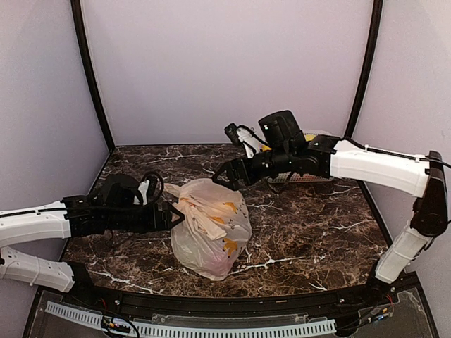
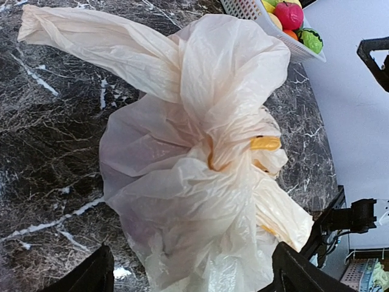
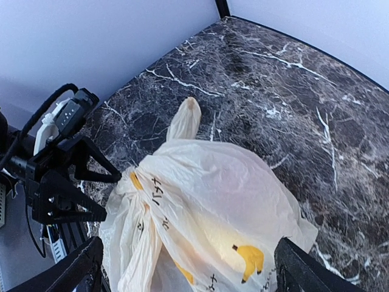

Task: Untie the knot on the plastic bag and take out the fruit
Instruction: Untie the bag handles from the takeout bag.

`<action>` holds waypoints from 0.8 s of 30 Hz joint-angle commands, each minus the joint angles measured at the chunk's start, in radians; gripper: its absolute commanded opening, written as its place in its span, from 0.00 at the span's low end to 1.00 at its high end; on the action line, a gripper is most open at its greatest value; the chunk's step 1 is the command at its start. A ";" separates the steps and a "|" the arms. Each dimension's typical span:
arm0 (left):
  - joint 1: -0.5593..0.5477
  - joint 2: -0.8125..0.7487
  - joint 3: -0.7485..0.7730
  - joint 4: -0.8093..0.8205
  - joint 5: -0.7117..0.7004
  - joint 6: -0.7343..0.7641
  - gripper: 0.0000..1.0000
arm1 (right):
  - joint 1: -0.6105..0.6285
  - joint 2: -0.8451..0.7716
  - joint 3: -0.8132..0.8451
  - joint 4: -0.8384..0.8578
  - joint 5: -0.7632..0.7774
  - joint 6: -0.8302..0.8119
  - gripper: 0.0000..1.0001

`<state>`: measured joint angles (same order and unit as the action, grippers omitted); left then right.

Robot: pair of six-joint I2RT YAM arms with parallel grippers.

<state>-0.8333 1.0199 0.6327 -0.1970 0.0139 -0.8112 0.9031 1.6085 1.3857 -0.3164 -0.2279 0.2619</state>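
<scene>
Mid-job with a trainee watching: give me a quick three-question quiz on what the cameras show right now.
1. True or false: the knot of the plastic bag is already undone.
2. Which one grips the bag: A left gripper, B right gripper, C neither?
3. Fill in: the fruit seen from the left wrist lies in a white ___.
Key: 1 false; 2 C, both sets of jaws stand open; 3 basket.
</scene>
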 commanded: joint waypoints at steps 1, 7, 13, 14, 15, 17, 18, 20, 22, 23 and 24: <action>0.008 0.025 -0.022 0.090 0.058 -0.028 0.87 | -0.006 0.103 0.121 0.032 -0.071 -0.079 0.95; 0.014 0.066 -0.012 0.092 0.062 -0.021 0.74 | -0.027 0.235 0.250 0.011 -0.160 -0.148 0.95; 0.014 0.117 0.018 0.064 0.066 -0.011 0.67 | -0.028 0.350 0.351 -0.057 -0.216 -0.219 0.96; 0.015 0.123 0.018 0.067 0.068 -0.011 0.66 | -0.025 0.365 0.362 -0.067 -0.222 -0.225 0.96; 0.014 0.127 0.021 0.071 0.071 -0.009 0.65 | -0.023 0.378 0.374 -0.075 -0.224 -0.228 0.96; 0.014 0.136 0.025 0.072 0.071 -0.008 0.63 | -0.011 0.404 0.397 -0.094 -0.232 -0.235 0.96; 0.014 0.141 0.027 0.069 0.070 -0.008 0.62 | -0.005 0.414 0.404 -0.100 -0.232 -0.237 0.96; 0.014 0.148 0.030 0.072 0.073 -0.008 0.58 | 0.010 0.424 0.406 -0.106 -0.221 -0.245 0.96; 0.014 0.153 0.030 0.075 0.076 -0.009 0.56 | 0.025 0.428 0.402 -0.111 -0.209 -0.252 0.95; 0.014 0.154 0.031 0.076 0.079 -0.009 0.54 | 0.032 0.426 0.396 -0.109 -0.203 -0.253 0.95; 0.014 0.158 0.031 0.077 0.083 -0.008 0.52 | 0.038 0.424 0.388 -0.105 -0.197 -0.254 0.95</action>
<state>-0.8265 1.1698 0.6407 -0.1192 0.0799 -0.8242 0.9054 2.0312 1.7596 -0.4133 -0.4290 0.0349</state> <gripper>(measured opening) 0.544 0.953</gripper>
